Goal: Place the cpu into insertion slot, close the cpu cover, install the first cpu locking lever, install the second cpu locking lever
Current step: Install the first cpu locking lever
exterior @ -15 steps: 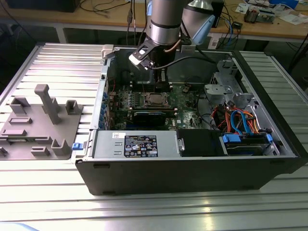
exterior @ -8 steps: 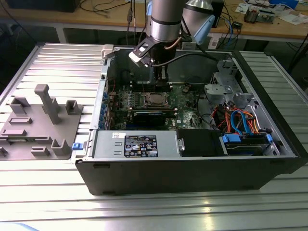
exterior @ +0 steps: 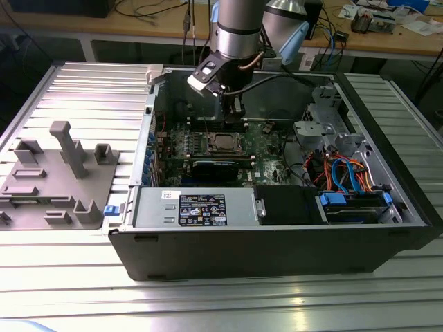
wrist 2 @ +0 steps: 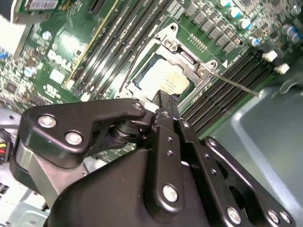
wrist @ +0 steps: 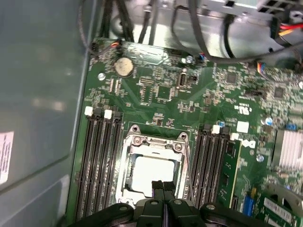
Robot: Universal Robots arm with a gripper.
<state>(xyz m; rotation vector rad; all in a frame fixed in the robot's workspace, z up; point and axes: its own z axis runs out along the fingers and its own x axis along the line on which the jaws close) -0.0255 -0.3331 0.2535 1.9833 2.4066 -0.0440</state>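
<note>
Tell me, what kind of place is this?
Probably a robotics lab or workshop: a silver-grey robot arm reaches into an open black metal computer case on a ribbed aluminium table, and a long wooden workbench behind holds tangled cables.

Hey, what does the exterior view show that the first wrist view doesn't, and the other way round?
The exterior view adds the grey fixture tray on the ribbed table and the labelled power supply. The first wrist view adds the round coin battery and the black memory slots flanking the socket. Both share the cpu seated under the cpu cover, with the shut tool close by it.
</note>
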